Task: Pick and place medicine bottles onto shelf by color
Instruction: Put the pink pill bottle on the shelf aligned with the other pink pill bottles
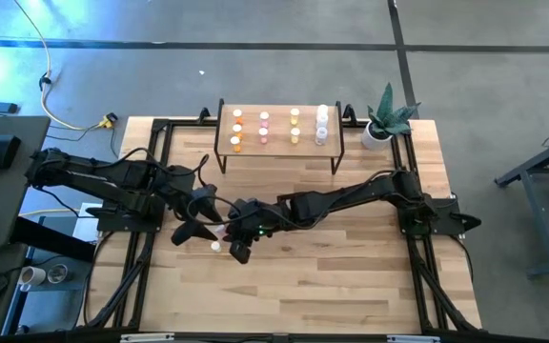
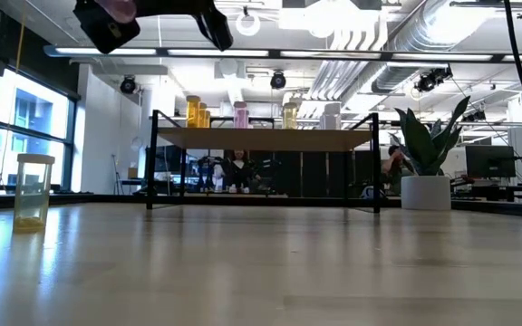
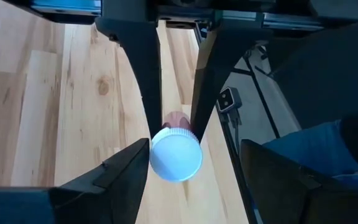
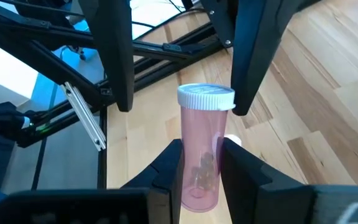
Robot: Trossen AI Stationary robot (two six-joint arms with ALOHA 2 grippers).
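Note:
My right gripper (image 1: 229, 233) is shut on a pink medicine bottle (image 4: 199, 155) with a white cap (image 3: 176, 154), held high above the table's middle left. My left gripper (image 1: 206, 221) is open. Its fingers (image 4: 118, 62) stand on either side of the bottle's cap end. A pale yellow bottle (image 2: 33, 190) stands upright on the table below them. The shelf (image 1: 279, 143) stands at the far edge on black legs. It carries several bottles in rows of orange (image 1: 236, 131), pink (image 1: 264, 127), yellow (image 1: 294, 127) and white (image 1: 321, 124). My right gripper pinches the pink bottle's body (image 4: 197, 177), below the cap, between its two fingers. The bottle lies along the fingers, its cap end sticking out beyond the tips toward my left gripper. It is lifted clear of the table. My left gripper: I cannot tell whether a finger touches the cap.
A potted plant (image 1: 384, 122) stands at the far right corner beside the shelf. The black arm frames (image 1: 151, 191) run along the table's left and right sides. Bare wood (image 1: 332, 267) lies in front of the shelf and toward the near edge.

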